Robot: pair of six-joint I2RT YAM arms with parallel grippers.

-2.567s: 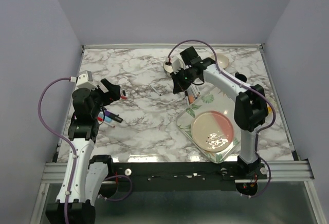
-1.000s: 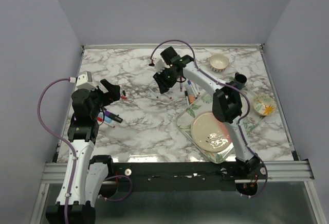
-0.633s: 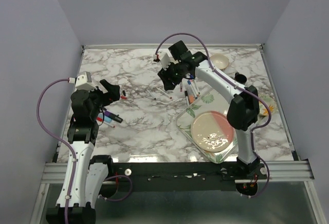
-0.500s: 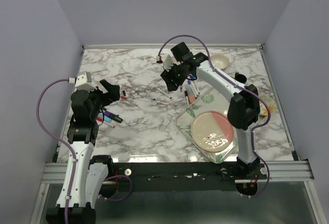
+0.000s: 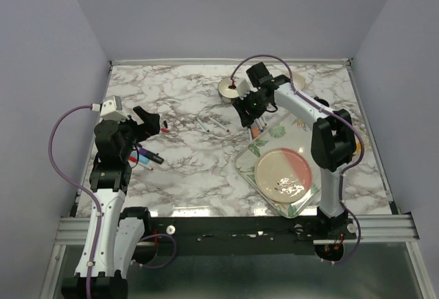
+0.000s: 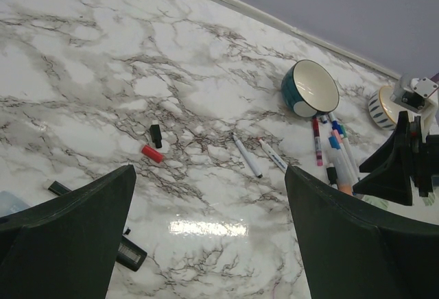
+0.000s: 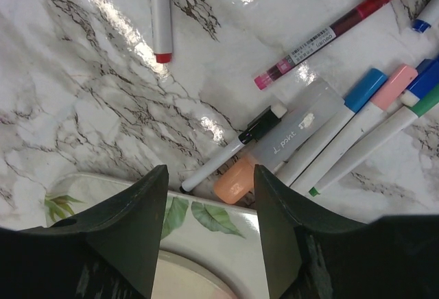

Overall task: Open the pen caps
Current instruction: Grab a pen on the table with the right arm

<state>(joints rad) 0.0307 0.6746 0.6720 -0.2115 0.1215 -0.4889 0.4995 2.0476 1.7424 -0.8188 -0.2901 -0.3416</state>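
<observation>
You have a marble table under everything. At the lower right of the top view sits a leaf-printed tray carrying a pink plate. In the left wrist view, a teal bowl sits right of centre and a striped bowl near the right edge.

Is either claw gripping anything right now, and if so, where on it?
Nothing is held. The left claw is wide open and empty; the right claw hangs open above the loose pens, also empty.
</observation>
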